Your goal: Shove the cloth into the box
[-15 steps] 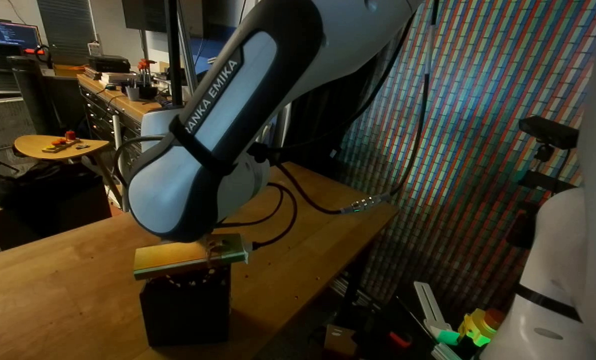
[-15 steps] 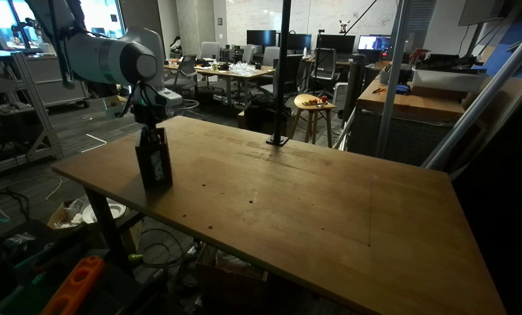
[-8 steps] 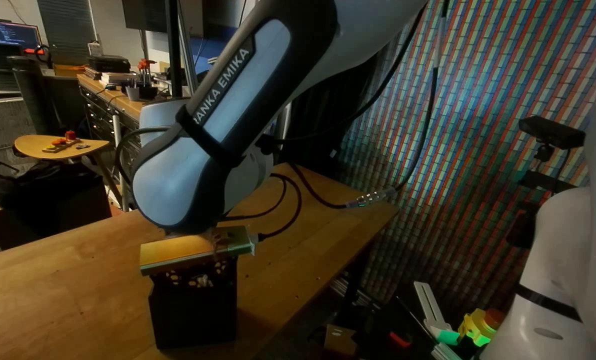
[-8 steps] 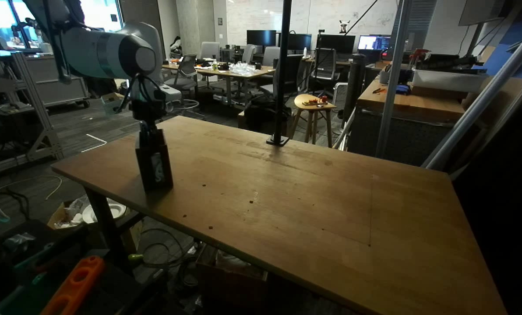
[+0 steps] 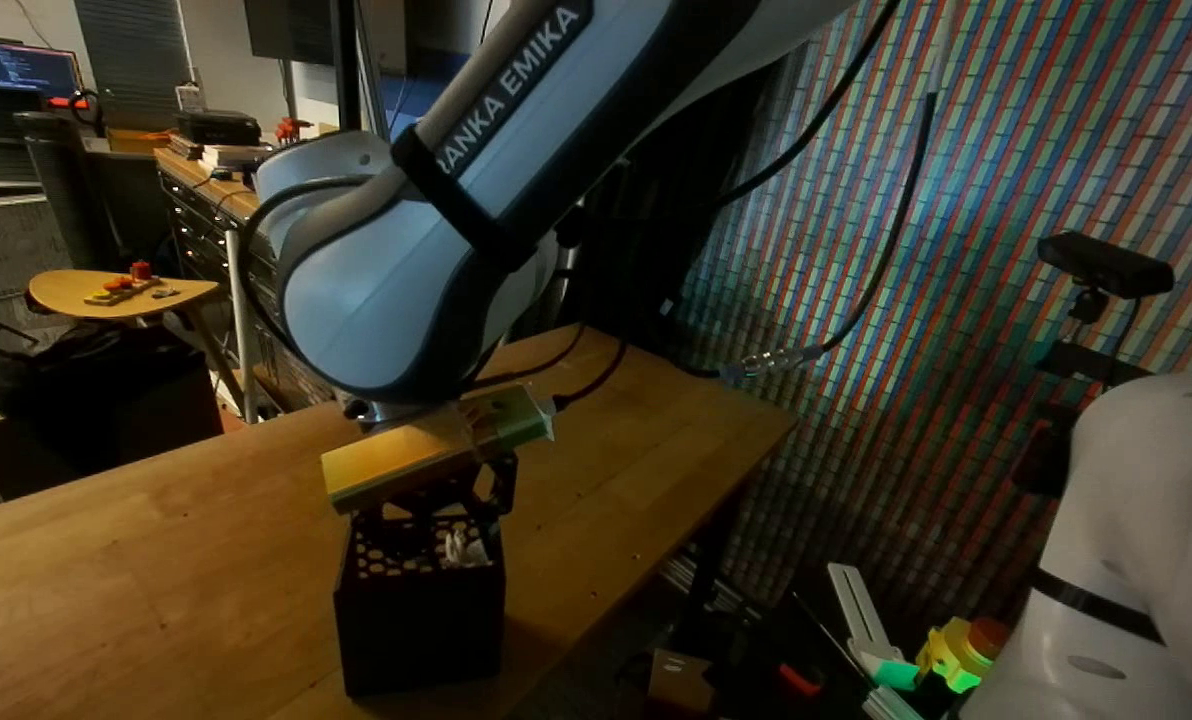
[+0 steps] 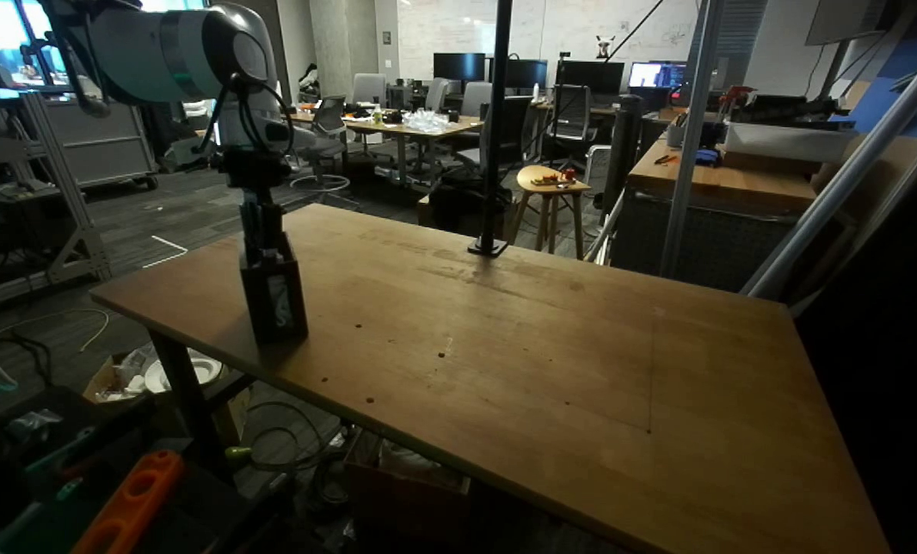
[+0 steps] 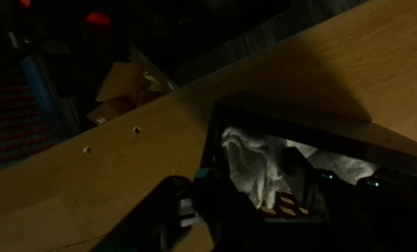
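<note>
The black box (image 5: 421,630) stands upright on the wooden table near its edge, in both exterior views (image 6: 275,304). The wrist view shows its dark rim (image 7: 299,129) and perforated wall. The pale grey cloth (image 7: 250,164) lies bunched inside the box, with a small part (image 5: 464,548) showing near the rim in an exterior view. My gripper (image 7: 257,157) is open, its dark fingers apart over the cloth, pointing down into the box. In an exterior view the gripper (image 6: 262,242) is at the box's mouth. Exact fingertip contact with the cloth is too dark to tell.
The wooden table (image 6: 543,369) extends away from the box, and its edge runs close beside it. A black post (image 6: 489,231) stands at the table's far edge. Cables (image 5: 596,385) hang from the arm. A cardboard box (image 7: 124,87) is on the floor below the edge.
My gripper has risen to the mouth of the box, and its body has tilted. The box has slid slightly, rightward in both exterior views. More of its perforated wall and some cloth now show.
</note>
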Robot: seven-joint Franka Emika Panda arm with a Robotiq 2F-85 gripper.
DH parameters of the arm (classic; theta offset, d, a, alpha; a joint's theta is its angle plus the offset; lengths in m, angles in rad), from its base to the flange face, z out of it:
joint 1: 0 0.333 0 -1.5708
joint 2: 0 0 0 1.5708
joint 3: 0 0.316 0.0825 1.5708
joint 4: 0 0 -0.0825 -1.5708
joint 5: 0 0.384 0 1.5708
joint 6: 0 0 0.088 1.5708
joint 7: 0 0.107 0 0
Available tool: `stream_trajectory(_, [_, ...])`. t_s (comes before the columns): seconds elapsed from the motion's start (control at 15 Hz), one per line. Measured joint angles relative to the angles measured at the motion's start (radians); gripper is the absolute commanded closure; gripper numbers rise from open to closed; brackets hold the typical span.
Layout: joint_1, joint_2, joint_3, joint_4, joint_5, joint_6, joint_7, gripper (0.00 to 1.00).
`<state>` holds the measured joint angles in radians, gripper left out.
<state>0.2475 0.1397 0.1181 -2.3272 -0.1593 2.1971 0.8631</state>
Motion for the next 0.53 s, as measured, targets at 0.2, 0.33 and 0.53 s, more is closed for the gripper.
stream_trajectory(0.2, [0.0, -0.028, 0.004, 0.002, -0.025, -0.055, 0.0, 0.34])
stream_trajectory(0.33, [0.0, -0.041, 0.008, 0.003, -0.033, -0.082, 0.0, 0.31])
stream_trajectory(0.53, [0.0, -0.055, 0.015, 0.005, -0.043, -0.111, 0.0, 0.62])
